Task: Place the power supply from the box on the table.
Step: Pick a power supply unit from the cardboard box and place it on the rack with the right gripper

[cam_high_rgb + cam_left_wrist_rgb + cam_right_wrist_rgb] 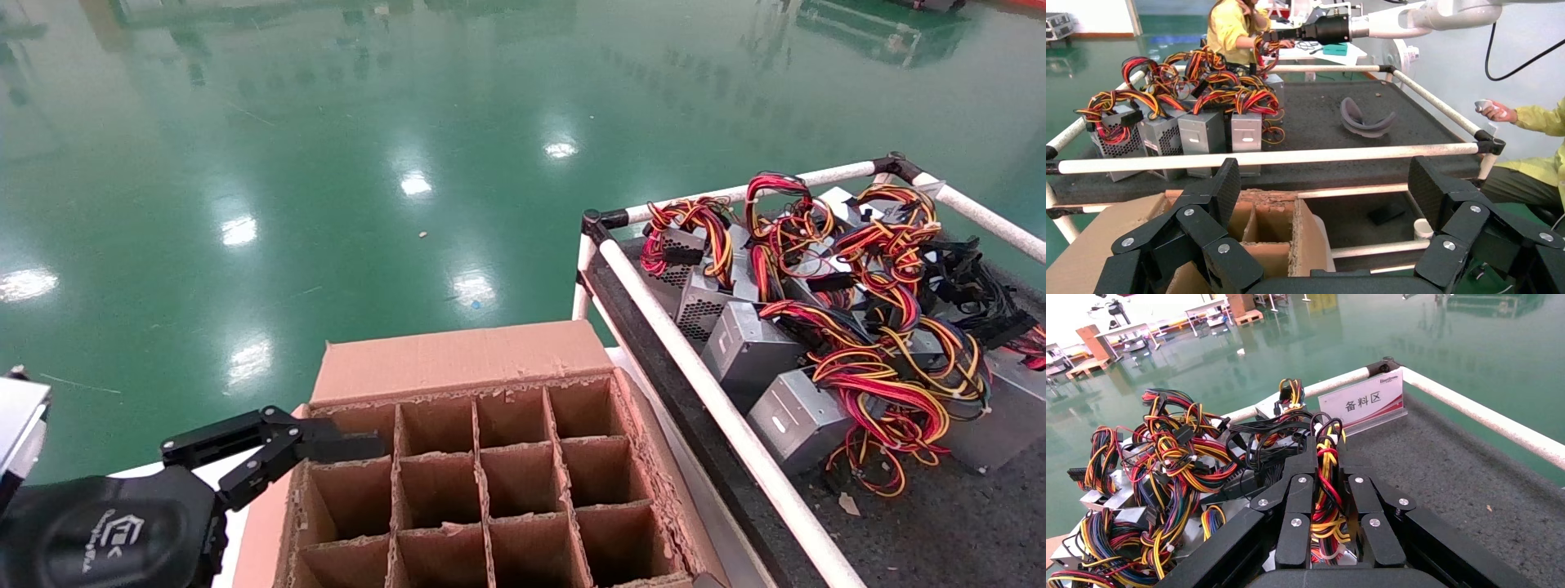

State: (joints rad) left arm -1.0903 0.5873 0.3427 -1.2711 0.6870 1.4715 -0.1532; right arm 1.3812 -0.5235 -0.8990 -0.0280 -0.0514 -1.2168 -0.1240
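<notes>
Looking from the left, the left gripper (pixel 1327 184) hovers by the far left corner of the big brown cardboard box (pixel 458 359) with its black fingers spread wide and nothing between them. It looks idle to me. The box's ragged grid of square cells shows only bare cardboard in every cell I can see into.

To the right of the box runs the white pipe rail (pixel 695 367) edging the dark grey felt worktop (pixel 940 523). On it lies a heap of silver-grey metal power supplies (pixel 752 347), jumbled against one another with their red, yellow and black wires tangled over the top.

Further right, above that heap, the right gripper (pixel 1324 456) has its fingers pressed in on a bundle of red, yellow and black wires (pixel 1324 502). That is the unit in hand. Its metal body is hidden below the gripper, so I cannot say whether it hangs free or already rests on the pile.

As I judge it, the step is setting this one down. Done well, that means carrying it sideways to bare felt, of which there is plenty on the side away from the heap. Dropping it onto the tangle would be worse. A unit held by its leads will likely swing, so I would lower it slowly until the body sits flat, then part the fingers. Lifting straight up afterwards should keep loops of neighbouring wire from snagging.
</notes>
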